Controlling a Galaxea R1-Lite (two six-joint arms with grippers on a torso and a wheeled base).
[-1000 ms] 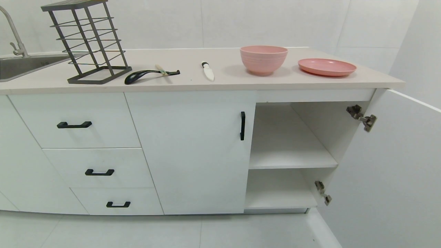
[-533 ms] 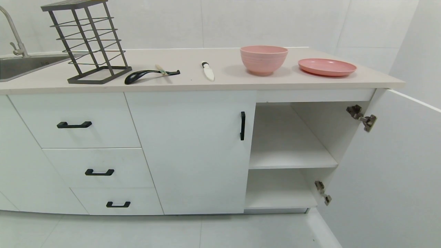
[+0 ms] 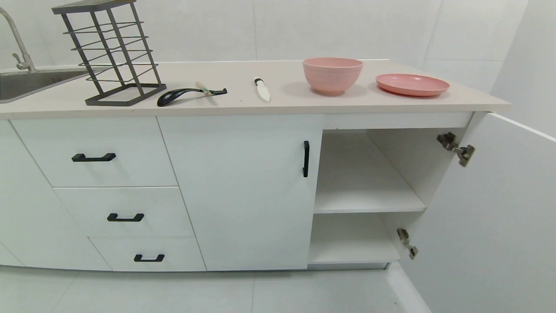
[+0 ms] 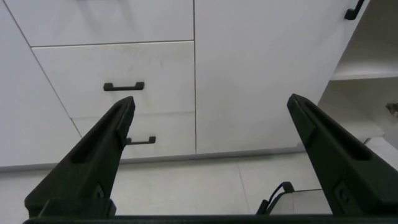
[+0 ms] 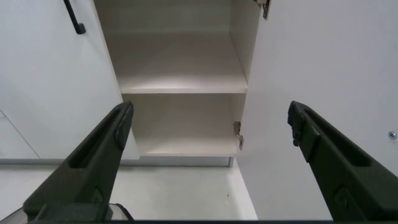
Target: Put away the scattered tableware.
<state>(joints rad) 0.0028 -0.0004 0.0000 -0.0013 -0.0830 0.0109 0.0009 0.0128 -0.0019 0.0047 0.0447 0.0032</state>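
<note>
everything i see is bright, evenly lit and sharp. the pink bowl (image 3: 332,74) throws a faint soft shadow on the countertop (image 3: 243,102); straight lines bow near the edges.

I record a pink bowl (image 3: 332,74) with faint ribbed rings, a plain pink plate (image 3: 412,84), a black spoon (image 3: 167,98), a white knife (image 3: 262,91) with a black band, a black wire rack (image 3: 93,6), a beige countertop (image 3: 243,105), and white cabinet fronts (image 3: 243,200) with black handles (image 3: 306,158).
</note>
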